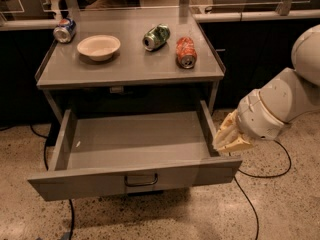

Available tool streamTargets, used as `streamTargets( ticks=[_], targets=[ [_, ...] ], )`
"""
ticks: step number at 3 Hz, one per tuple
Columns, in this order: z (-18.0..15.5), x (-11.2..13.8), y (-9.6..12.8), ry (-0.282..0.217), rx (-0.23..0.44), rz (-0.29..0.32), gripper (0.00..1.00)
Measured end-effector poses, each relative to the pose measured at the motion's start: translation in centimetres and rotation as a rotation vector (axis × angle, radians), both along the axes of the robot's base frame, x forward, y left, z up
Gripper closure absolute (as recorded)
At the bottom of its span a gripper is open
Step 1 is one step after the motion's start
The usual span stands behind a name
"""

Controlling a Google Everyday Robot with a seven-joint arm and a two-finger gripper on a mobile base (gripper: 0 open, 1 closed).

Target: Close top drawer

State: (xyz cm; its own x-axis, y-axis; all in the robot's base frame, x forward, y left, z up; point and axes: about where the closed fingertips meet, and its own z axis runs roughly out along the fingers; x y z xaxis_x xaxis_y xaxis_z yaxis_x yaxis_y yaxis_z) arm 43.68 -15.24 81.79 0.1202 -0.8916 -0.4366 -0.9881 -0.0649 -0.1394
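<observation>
You had the top drawer (135,140) pulled all the way out from under the table (130,70). Its front panel (75,182) stood nearest the camera, with the small dark bar handle (141,180) at the panel's centre. Your gripper (231,136) was off to the drawer's right, just beside the outer face of the right wall (208,128) near the front corner. It was not in front of the panel. It was clenched, and nothing showed in its grasp.

From that spot, I judged that a push would only have pressed sideways on the wall. To do the step well, you needed to bring the gripper round the corner to the front of the panel. The best contact was at mid-width by the handle, pushing straight back along the slides.

A shove at the right-hand corner would probably have skewed the drawer and made it bind. A slow, steady push also seemed wise, because the table looked light on its legs. The green can (156,37) and the red can (186,52) lay on their sides on top, near the bowl (99,47). A jolt at the end of the drawer's travel could have set them rolling.
</observation>
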Motion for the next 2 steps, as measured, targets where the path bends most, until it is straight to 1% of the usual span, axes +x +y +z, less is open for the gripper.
streamTargets(
  ticks=[1,2],
  targets=[
    [3.4,-0.5,-1.1,-0.031,-0.041,0.002,1.00],
    [7.4,-1.5,-1.5,-0.087,-0.070,0.020,1.00]
  ],
)
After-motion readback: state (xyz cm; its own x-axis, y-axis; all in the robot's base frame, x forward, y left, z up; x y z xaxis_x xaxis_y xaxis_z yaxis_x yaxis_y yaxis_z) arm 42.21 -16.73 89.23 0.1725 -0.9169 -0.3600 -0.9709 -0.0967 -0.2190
